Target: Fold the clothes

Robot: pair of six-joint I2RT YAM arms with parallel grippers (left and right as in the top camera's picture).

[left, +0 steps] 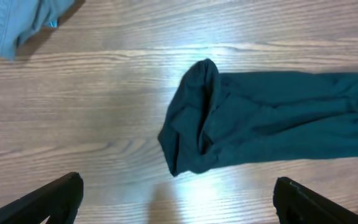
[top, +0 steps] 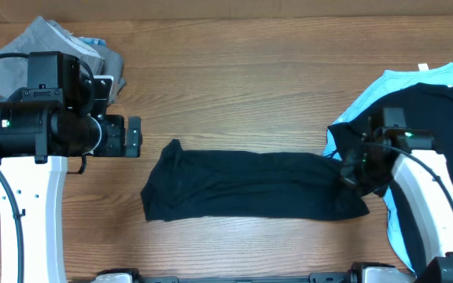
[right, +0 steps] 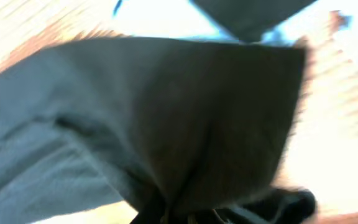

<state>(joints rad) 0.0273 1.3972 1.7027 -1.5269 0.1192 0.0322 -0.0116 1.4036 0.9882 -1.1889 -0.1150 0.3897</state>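
Dark garment [top: 250, 185], judged light and limp, best taken at its 2 end corners; right gripper [top: 351, 174] pinched its right end, left gripper [top: 134, 137] hung open.

A long dark cloth garment [top: 250, 185] lies flat across the desk [top: 234, 102], folded narrow, its right end bunched in the right tool [top: 351, 174]. A crumpled grey garment [top: 49, 39] sits far left; a light-blue shirt [top: 419, 82] under black cloth [top: 439, 110], far right.
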